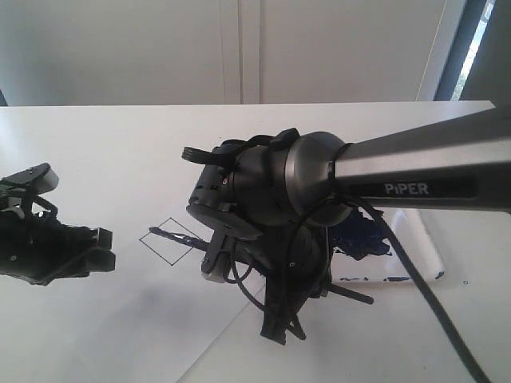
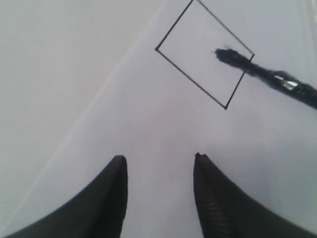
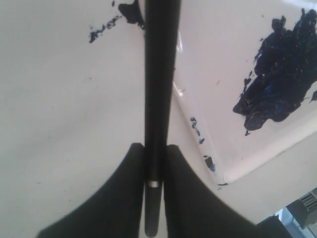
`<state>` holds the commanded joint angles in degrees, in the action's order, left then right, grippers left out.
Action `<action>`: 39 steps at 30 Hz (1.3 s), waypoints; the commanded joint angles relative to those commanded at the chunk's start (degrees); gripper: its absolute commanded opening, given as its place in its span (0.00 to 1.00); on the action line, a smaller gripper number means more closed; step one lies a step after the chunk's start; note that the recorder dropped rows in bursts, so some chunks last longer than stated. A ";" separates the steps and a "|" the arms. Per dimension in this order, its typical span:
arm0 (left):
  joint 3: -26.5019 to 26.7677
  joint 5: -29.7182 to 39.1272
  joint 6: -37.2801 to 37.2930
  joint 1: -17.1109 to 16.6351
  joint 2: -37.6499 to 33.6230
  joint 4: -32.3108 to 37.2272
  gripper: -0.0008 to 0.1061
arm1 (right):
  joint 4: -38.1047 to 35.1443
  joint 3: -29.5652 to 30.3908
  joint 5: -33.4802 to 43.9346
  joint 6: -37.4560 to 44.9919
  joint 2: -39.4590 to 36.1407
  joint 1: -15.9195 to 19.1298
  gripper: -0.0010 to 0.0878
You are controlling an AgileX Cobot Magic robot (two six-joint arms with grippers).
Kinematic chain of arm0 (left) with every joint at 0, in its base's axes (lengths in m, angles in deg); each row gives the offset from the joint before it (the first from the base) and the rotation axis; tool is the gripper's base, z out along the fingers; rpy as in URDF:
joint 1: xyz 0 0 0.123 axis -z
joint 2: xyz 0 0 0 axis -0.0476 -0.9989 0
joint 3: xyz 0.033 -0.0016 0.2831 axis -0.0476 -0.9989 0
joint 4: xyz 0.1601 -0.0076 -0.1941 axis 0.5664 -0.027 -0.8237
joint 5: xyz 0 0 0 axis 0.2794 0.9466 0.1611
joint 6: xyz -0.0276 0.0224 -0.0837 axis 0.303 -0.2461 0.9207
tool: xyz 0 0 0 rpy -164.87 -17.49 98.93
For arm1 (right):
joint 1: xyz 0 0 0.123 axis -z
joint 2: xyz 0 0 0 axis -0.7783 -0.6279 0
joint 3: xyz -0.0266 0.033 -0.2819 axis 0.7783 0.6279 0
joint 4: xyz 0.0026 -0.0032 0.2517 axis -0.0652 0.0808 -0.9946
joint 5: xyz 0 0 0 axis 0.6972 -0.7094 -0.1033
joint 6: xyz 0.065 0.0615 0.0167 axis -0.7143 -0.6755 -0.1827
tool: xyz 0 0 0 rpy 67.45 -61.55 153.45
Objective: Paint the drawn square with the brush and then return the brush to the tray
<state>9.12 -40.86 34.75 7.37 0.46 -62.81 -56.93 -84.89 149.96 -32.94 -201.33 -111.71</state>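
The drawn square (image 1: 170, 240) (image 2: 205, 52) is a thin black outline on white paper, white inside. The brush (image 2: 262, 74) (image 3: 159, 84) lies slanted with its blue-black tip just inside the square's edge; its tip (image 1: 164, 232) shows in the exterior view. My right gripper (image 3: 155, 146) is shut on the brush's black handle, and its wrist hides most of the handle in the exterior view. The tray (image 1: 435, 259) (image 3: 257, 153), blotched with dark blue paint, sits behind the right arm. My left gripper (image 2: 159, 157) (image 1: 102, 247) hangs open and holds nothing, just left of the square.
The white paper sheet (image 1: 96, 319) covers the near part of the white table (image 1: 120, 144). Small paint splatters (image 3: 106, 25) mark the surface beside the tray. The right arm (image 1: 415, 171) stretches in from the right across the middle, its cable (image 1: 423, 291) drooping.
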 joint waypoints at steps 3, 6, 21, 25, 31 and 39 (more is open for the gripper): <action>0.52 0.12 9.89 0.00 -0.68 11.71 0.46 | 0.24 0.00 0.00 0.33 0.00 0.00 0.01; 0.76 1.28 15.07 0.00 -2.27 18.45 0.46 | 0.80 0.00 0.00 0.33 0.00 0.00 0.01; 9.22 15.40 42.77 4.86 -11.50 49.61 0.46 | 7.60 0.00 0.00 0.33 -1.49 0.00 0.01; 11.22 23.48 57.02 5.99 -12.62 65.26 0.46 | 8.93 0.00 0.00 0.33 -3.37 0.00 0.01; 11.21 23.53 59.23 5.99 -13.95 66.21 0.46 | 10.49 -0.54 0.00 0.33 -4.12 -0.12 0.01; 11.21 20.60 57.39 6.73 -15.02 62.30 0.46 | 10.58 -4.14 0.00 0.33 -4.27 -5.22 0.01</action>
<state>20.33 -20.25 92.13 14.11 -14.56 -0.51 -46.34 -89.04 149.96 -32.62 -205.60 -116.93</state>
